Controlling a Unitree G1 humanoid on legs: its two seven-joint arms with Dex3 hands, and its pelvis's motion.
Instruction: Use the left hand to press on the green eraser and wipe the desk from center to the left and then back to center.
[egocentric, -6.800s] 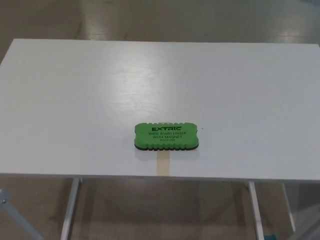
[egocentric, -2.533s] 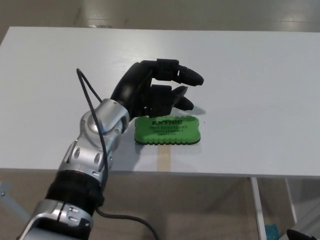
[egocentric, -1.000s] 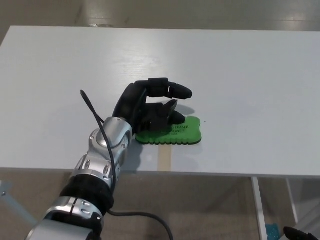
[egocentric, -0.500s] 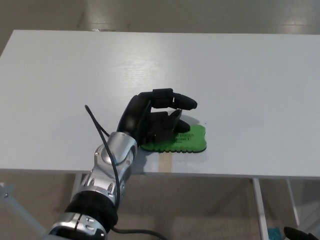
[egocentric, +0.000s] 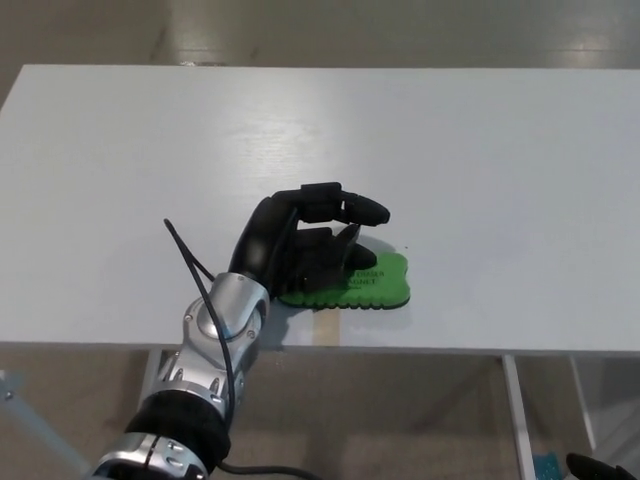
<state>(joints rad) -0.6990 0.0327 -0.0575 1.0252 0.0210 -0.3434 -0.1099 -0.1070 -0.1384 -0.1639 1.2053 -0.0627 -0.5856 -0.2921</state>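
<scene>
My left hand rests on the green eraser, covering its left half. The eraser lies flat on the white table, close to the near edge and roughly at the middle of the table's width. Its right half is exposed, with part of the black printed lettering visible and the scalloped near edge showing.

Finger state: my fingers are extended and slightly apart, not wrapped around the eraser. The upper finger projects to the right above the eraser and casts a shadow on the table just behind it; the lower finger and thumb lie on the eraser's top face. I cannot tell how firmly they bear down.

My silver forearm crosses the table's near edge to the left of the eraser, with a black cable looping along its outer side.

Clearances: to the left of my hand, bare table surface runs all the way to the left edge. To the right of the eraser, bare surface also runs to the picture's right border. Behind the eraser, the table extends well back to its far edge. In front, only a narrow strip of surface separates the eraser from the near edge. A tan strip of tape lies on that margin, directly in front of the eraser.

My right hand is only just in view, at the picture's bottom-right corner.
</scene>
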